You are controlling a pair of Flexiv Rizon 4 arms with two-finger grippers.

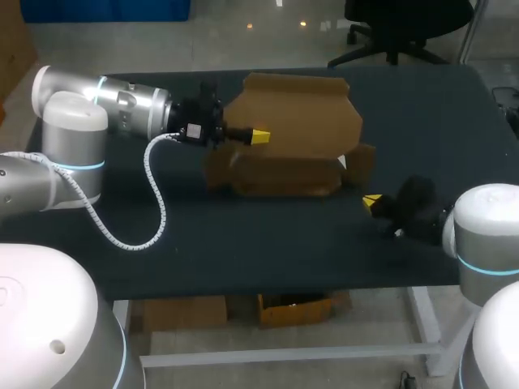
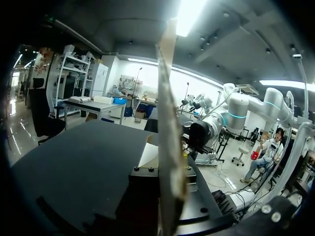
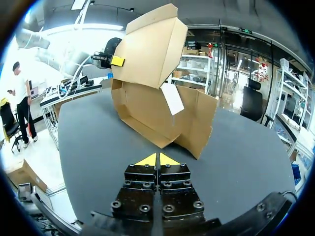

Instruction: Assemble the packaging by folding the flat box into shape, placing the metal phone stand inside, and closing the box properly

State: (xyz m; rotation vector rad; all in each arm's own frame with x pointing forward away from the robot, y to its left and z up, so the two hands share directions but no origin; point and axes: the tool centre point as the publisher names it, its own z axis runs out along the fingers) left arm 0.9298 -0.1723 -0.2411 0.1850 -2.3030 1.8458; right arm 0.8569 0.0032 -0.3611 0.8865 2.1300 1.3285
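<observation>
The half-folded cardboard box [image 1: 280, 174] stood near the middle of the dark surface [image 1: 243, 243], its upper panel [image 1: 296, 113] raised. At the box's 9 o'clock, my left end effector [image 1: 258, 136] pinched that panel's edge between its 2 fingers. At the box's 4 o'clock, my right end effector [image 1: 371, 199] sat low over the surface, tips pressed together, apart from the box.

no text, number or sign can be read. a white slip [image 3: 172, 98] sits inside the cardboard box [image 3: 147, 54], at the box's 3 o'clock side in the head view; any print on it is too small to tell.
</observation>
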